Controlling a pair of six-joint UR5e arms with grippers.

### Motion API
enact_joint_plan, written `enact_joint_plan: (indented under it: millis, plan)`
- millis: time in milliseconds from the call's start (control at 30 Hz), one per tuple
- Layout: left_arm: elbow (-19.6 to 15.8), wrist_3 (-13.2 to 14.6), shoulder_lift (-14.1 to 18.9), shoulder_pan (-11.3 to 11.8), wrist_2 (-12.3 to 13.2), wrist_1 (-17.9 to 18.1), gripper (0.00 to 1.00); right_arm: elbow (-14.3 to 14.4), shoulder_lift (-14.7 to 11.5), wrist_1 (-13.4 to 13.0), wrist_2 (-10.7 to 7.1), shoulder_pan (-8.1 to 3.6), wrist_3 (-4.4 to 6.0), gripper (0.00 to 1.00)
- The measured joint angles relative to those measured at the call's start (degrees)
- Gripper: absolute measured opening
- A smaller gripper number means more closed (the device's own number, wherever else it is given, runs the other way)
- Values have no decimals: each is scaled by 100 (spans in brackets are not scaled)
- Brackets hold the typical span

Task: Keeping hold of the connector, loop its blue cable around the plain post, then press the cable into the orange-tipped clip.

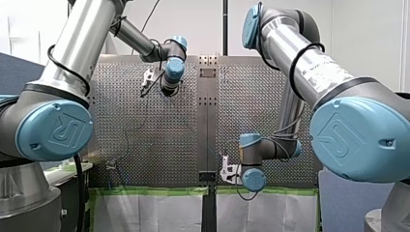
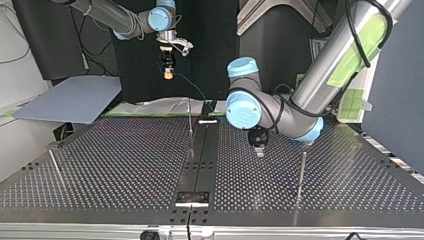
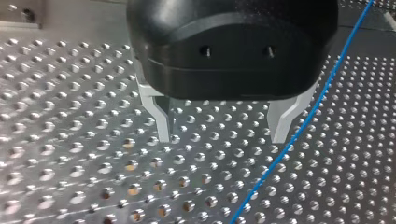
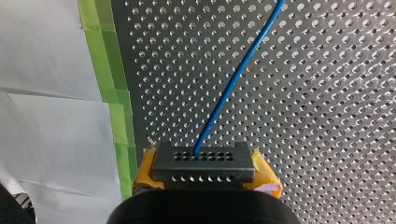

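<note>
My right claw (image 4: 204, 181), yellow pads (image 4: 267, 173) clamped on the dark connector (image 4: 201, 158), holds it near the green-taped edge of the counter (image 4: 327, 93), while its blue cable (image 4: 233, 79) runs out over the holes and passes just beside one metal finger (image 3: 282, 122) of my left claw (image 3: 223, 135), whose fingers stand apart low over the counter.
</note>
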Motion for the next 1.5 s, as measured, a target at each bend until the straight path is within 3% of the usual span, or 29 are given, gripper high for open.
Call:
enact_joint_plan:
  millis: [300,767,1200,1500]
  plan:
    - [51,-66,-364,69,7,109,100,0,0,3,0,2,-1,0]
    - [133,-60,-477,108,-44,415,100,-3,0,3,0,10,-1,0]
    - [231,-88,-1012,74,-148,510,100,0,1,8,0,18,-1,0]
    - [254,-29,-1044,-75,88,692,100,-1,0,26,-1,18,-1,0]
